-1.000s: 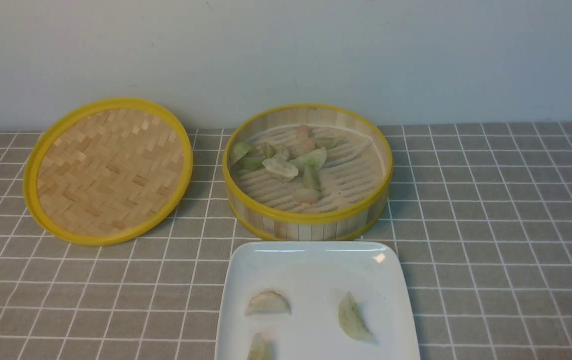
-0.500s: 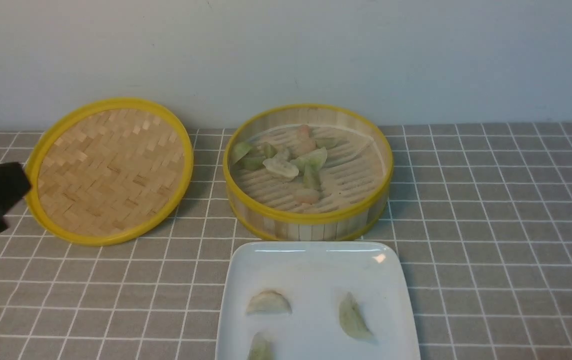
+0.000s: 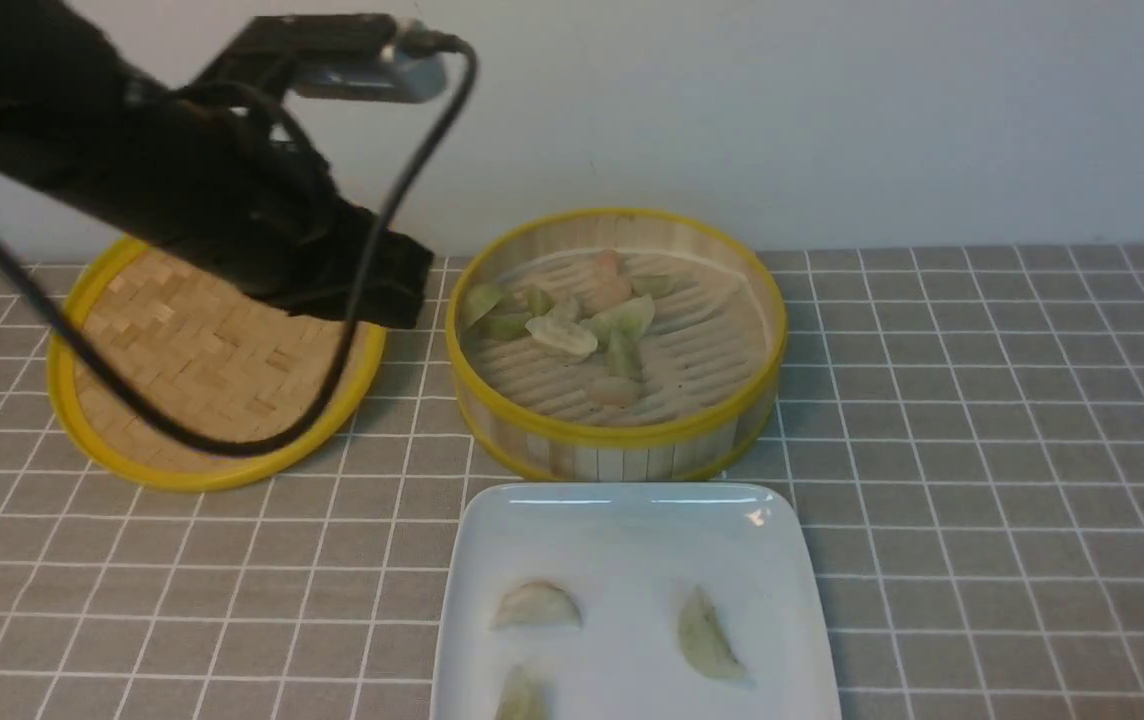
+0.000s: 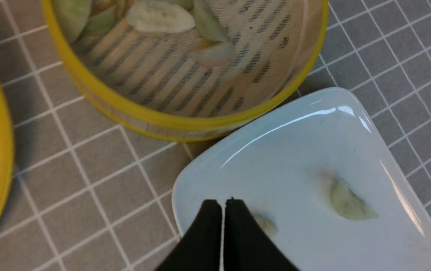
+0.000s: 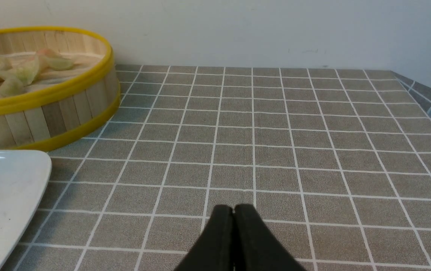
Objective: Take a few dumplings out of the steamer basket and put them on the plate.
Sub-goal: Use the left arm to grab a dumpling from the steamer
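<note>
Overhead, left arm (image 3: 132, 185) slanting across lid (image 3: 182, 370), left tool (image 4: 223, 204) apparently closed.

Holds the left arm (image 3: 132, 170) raised, slanting down from the upper left toward the middle, with a black cable (image 3: 222, 448) looping beneath it. Carries the left hand (image 4: 223, 205) aloft, fingers pressed together with only a hairline slit between. Sets the right hand (image 5: 233, 210) low and level, likewise closed, fingertips touching.
</note>
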`<action>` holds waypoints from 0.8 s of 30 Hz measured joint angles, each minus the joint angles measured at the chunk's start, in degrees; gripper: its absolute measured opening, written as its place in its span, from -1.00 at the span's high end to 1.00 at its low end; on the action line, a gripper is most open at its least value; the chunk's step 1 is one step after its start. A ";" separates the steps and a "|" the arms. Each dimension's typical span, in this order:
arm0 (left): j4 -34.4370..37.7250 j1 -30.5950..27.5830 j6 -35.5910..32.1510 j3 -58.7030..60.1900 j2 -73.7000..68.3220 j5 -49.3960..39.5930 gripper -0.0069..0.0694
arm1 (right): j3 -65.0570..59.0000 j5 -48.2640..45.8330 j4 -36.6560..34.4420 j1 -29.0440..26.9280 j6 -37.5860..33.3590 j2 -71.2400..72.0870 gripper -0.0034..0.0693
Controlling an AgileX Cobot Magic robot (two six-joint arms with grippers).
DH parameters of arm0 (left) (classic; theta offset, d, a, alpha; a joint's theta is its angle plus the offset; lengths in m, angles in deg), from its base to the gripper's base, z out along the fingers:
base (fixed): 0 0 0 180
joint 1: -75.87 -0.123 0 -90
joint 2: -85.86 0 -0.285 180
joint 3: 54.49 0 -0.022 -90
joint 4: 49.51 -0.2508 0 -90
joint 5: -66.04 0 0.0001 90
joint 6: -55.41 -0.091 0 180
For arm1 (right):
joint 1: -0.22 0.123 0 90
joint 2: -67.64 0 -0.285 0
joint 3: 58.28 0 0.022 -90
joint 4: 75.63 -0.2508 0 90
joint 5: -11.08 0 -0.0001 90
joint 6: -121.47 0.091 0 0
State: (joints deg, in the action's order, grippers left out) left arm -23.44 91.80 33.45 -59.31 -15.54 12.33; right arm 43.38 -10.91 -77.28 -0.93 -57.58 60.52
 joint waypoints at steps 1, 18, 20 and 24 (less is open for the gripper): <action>-1.07 1.20 0.07 -2.53 -2.95 -0.13 0.83 | 0.00 0.00 0.00 0.00 0.00 0.00 0.94; -17.78 6.19 7.05 -33.43 -32.17 -5.48 0.83 | -0.32 1.85 -3.38 0.00 0.07 0.00 0.94; -18.34 6.26 6.38 -33.60 -33.36 -3.20 0.82 | -0.47 4.84 -8.26 0.00 1.14 0.00 0.94; -18.74 6.26 5.28 -33.60 -35.45 1.91 0.59 | -0.47 13.03 -20.95 0.00 3.84 0.00 0.94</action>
State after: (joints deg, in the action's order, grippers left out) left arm -42.18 98.07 38.73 -92.92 -50.99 14.24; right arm 42.91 2.12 -98.23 -0.93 -53.74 60.52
